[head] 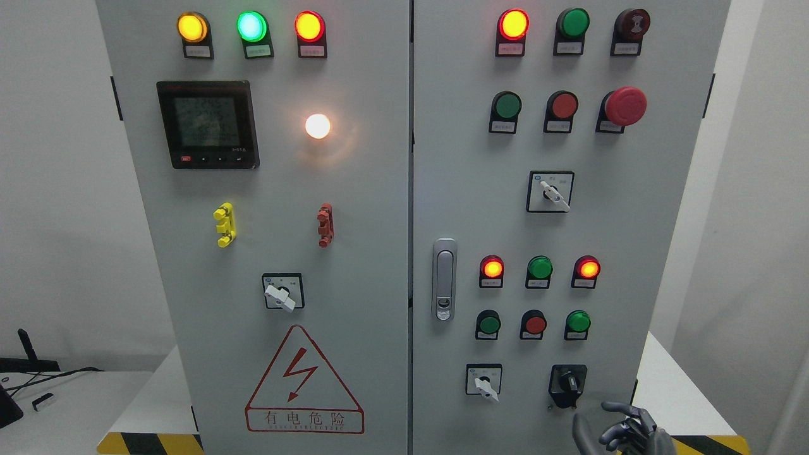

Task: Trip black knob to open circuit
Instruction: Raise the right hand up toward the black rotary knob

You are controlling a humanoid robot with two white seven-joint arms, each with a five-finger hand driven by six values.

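The black knob sits on a black square base at the lower right of the grey cabinet's right door, its handle standing roughly upright. My right hand rises from the bottom edge just below and right of the knob, apart from it. Its dark fingers are loosely curled and hold nothing; the thumb points up toward the knob. No left arm shows in the head view.
White selector switches sit on both doors. A door latch handle is left of the lamps. A red mushroom stop button juts out upper right. Yellow-black tape marks the table edge.
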